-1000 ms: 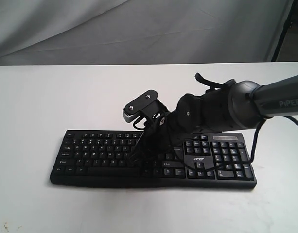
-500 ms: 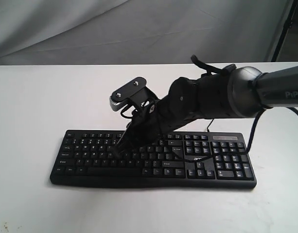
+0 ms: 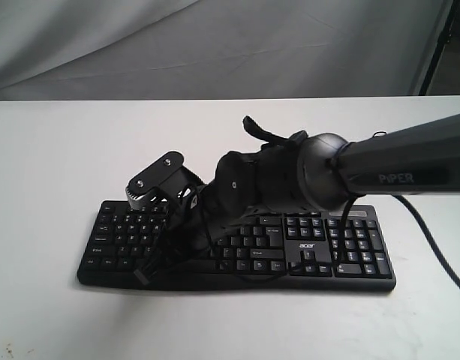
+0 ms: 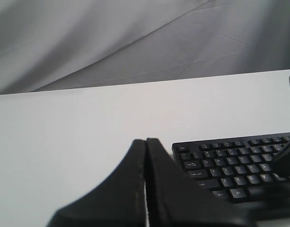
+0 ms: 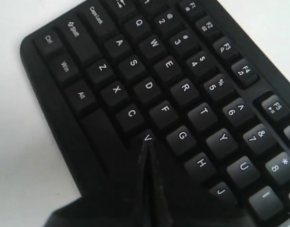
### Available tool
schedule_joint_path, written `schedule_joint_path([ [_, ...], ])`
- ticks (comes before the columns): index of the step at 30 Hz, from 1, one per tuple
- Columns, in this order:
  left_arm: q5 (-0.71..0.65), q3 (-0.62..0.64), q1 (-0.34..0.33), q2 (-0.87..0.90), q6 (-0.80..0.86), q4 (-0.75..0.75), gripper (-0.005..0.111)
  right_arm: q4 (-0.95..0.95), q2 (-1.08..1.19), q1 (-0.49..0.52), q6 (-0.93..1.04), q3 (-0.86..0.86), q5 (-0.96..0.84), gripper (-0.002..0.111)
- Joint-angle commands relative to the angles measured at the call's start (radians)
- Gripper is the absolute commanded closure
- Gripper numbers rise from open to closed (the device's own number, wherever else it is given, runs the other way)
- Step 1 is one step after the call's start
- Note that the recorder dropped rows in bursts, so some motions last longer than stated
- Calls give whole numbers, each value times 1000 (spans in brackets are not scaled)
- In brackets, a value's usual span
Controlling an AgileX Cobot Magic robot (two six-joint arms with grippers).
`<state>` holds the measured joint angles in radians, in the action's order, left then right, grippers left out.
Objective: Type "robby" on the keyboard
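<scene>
The black keyboard (image 3: 342, 241) with white legends and an "acer" logo lies across the white table (image 3: 49, 150). My right gripper (image 3: 148, 271) reaches over from the right, across the keyboard's left half, and is shut on nothing. In the right wrist view its joined tips (image 5: 147, 143) sit right at the V key of the keyboard (image 5: 149, 85); whether they touch the key is unclear. The left gripper (image 4: 145, 140) is shut and empty, held nearly level, high above the table and well short of the keyboard's Esc corner (image 4: 230, 161). It does not show in the exterior view.
The right arm's thick black wrist (image 3: 290, 180) and its cable hide the middle keys. A grey cloth backdrop (image 3: 214, 45) hangs behind the table. White table surface surrounds the keyboard on all sides.
The right arm has swept leftward along the keyboard, from the middle keys to the left letter block, and its fingertips have dropped lower toward the front rows.
</scene>
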<state>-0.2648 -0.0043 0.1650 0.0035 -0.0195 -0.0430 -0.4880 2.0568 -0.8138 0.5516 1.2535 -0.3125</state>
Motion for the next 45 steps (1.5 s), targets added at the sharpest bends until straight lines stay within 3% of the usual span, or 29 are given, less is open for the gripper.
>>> schedule_joint_path([
  [1, 7, 4, 6, -3, -3, -5, 107, -2, 7, -3, -3, 4, 16, 108],
  [45, 7, 4, 6, -3, -3, -5, 107, 58, 47, 15, 1, 4, 26, 108],
])
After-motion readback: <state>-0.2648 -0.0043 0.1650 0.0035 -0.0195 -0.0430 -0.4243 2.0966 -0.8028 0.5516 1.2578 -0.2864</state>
